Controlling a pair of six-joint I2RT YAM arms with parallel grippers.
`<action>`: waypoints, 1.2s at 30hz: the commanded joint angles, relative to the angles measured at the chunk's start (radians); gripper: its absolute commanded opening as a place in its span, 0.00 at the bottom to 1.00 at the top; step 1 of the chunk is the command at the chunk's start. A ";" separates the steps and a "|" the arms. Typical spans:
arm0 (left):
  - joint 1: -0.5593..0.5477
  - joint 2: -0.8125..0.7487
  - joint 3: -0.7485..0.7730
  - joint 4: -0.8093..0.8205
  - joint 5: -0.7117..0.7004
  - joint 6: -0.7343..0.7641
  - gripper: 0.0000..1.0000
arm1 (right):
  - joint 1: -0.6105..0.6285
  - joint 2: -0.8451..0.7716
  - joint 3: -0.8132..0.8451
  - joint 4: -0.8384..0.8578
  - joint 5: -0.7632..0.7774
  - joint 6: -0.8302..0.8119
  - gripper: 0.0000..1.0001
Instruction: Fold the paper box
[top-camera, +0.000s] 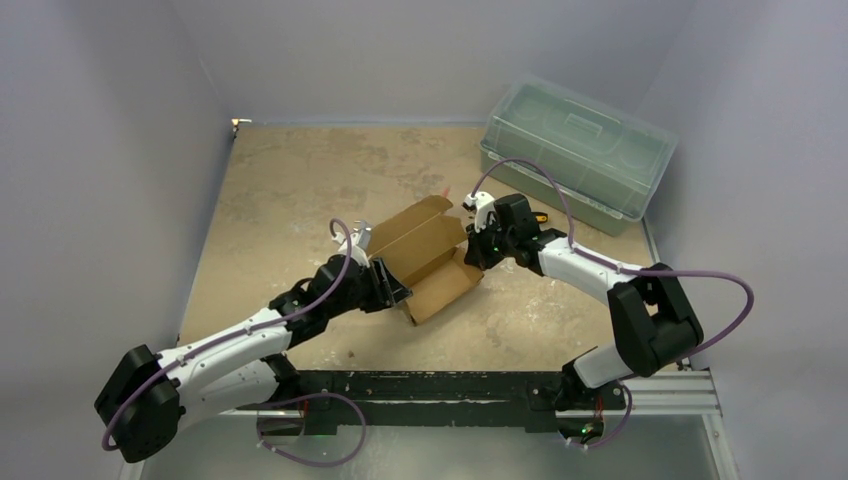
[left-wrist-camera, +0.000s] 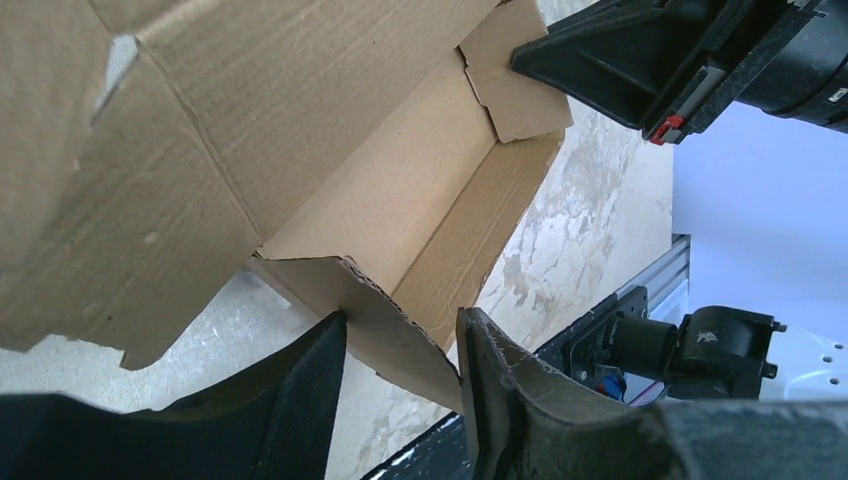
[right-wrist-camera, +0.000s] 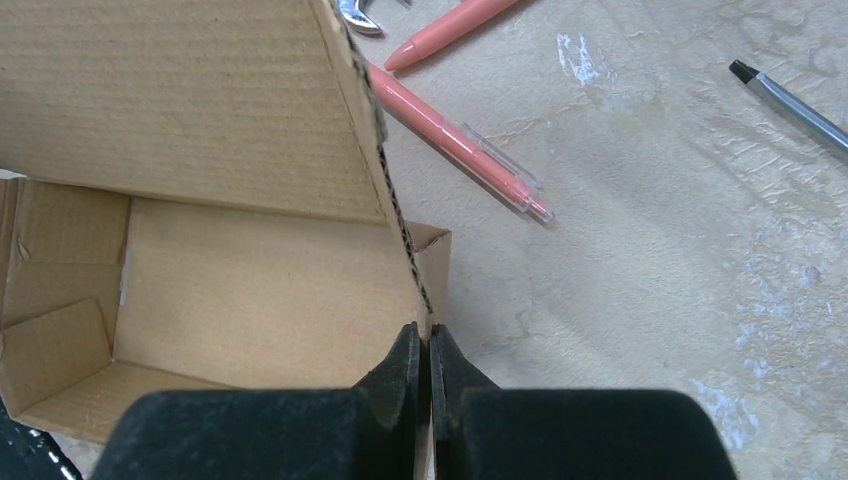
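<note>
A: Nearest on the surface (top-camera: 300, 180)?
B: Left hand (left-wrist-camera: 402, 320), fingers half apart, astride a corner flap of the paper box (top-camera: 425, 235). Firm hold or only touching, cannot tell.
A: And the box itself?
B: Lying in the middle of the surface, between both hands. Partly folded, side walls raised, one broad panel tilted up.
A: Right hand (right-wrist-camera: 428, 335)?
B: Pressed together on the edge of the far end wall.
A: Beyond?
B: Two pink pens (right-wrist-camera: 455, 140) just beside the box, a grey pen (right-wrist-camera: 790, 100) well apart, then a green-tinted lidded bin (top-camera: 575, 150) in the far right corner.
</note>
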 joint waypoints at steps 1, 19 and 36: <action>0.002 -0.023 -0.031 0.087 0.007 -0.031 0.46 | 0.010 -0.002 0.039 -0.007 -0.039 -0.002 0.01; 0.002 -0.076 -0.066 0.138 0.016 -0.055 0.57 | 0.013 -0.002 0.041 -0.009 -0.037 -0.002 0.01; 0.002 -0.095 -0.082 0.091 0.025 -0.093 0.63 | 0.020 0.007 0.046 -0.015 -0.030 -0.002 0.01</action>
